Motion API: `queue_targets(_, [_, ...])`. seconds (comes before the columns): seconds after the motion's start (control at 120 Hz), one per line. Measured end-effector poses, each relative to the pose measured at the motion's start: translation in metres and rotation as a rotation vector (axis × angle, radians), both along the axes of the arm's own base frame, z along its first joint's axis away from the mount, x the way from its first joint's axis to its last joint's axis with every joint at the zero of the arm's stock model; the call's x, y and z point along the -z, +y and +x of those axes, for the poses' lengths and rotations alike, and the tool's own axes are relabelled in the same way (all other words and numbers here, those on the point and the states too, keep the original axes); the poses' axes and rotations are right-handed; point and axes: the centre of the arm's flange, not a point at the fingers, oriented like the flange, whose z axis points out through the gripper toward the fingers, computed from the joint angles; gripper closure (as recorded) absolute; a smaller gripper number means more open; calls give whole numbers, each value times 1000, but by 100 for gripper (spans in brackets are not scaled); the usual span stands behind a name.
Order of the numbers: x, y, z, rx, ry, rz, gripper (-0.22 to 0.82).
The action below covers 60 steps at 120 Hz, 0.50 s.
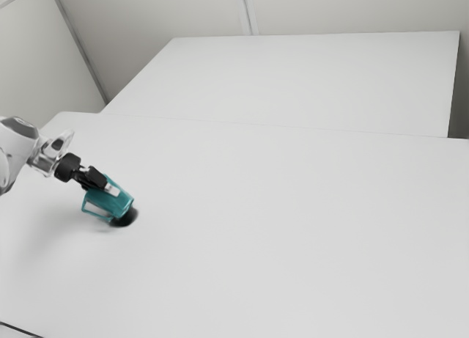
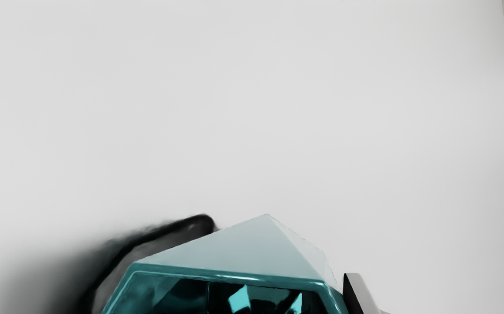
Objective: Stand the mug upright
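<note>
In the exterior view my gripper (image 1: 107, 186) reaches down to the teal mug (image 1: 111, 201) at the left, with a pale fingertip over the mug's upper side. The mug is tilted, its base low toward a dark shadow and its handle (image 1: 95, 210) toward the exterior view's left. In the wrist view the teal mug (image 2: 230, 277) has its open rim facing the camera, and a finger (image 2: 360, 294) stands against its side. The other finger is hidden. The mug's tilted pose shows it held by my gripper; whether its base touches the table cannot be made out.
The white table (image 1: 286, 228) stretches from the mug toward the exterior view's right. A second white surface (image 1: 308, 81) lies behind it, with pale walls beyond. A thin dark cable (image 1: 20, 330) crosses the lower left corner.
</note>
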Motion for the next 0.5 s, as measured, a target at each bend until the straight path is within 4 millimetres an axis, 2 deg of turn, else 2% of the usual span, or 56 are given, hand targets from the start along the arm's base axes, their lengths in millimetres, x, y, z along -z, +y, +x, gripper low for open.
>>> queue_targets(0.15, [-19,-10,6,25,-33,12,76])
queue_targets(0.3, [-27,-25,12,52,-41,18,77])
queue_targets(0.5, [-55,-61,24,145,-43,77,77])
